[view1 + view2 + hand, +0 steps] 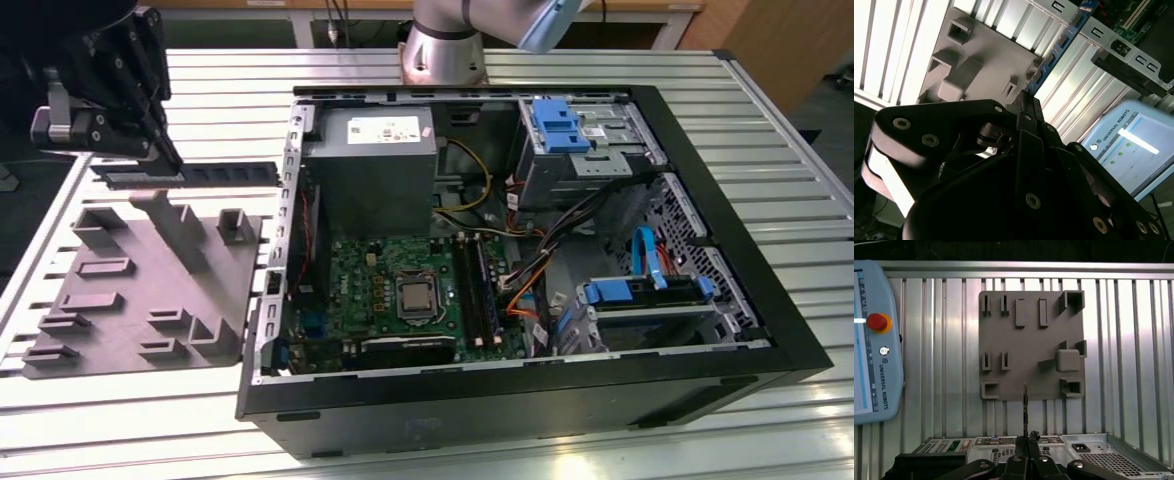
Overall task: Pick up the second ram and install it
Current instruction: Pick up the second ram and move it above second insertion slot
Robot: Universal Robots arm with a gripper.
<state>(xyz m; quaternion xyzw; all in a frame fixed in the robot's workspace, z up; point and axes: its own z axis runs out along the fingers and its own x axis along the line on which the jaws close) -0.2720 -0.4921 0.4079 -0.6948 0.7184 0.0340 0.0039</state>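
Tool (1026, 439) seemingly clamped shut on the second ram (220, 173) just outside the computer case (534, 400); grasp looked made, installation inside was not yet done.

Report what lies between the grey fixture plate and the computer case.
Bare slatted table, in the first wrist view; the second ram, held by the hand, shows in front of that strip.

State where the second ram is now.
At the exterior view's left, the second ram is gripped in the pincer at the edge of the grey fixture plate, beside the computer case.
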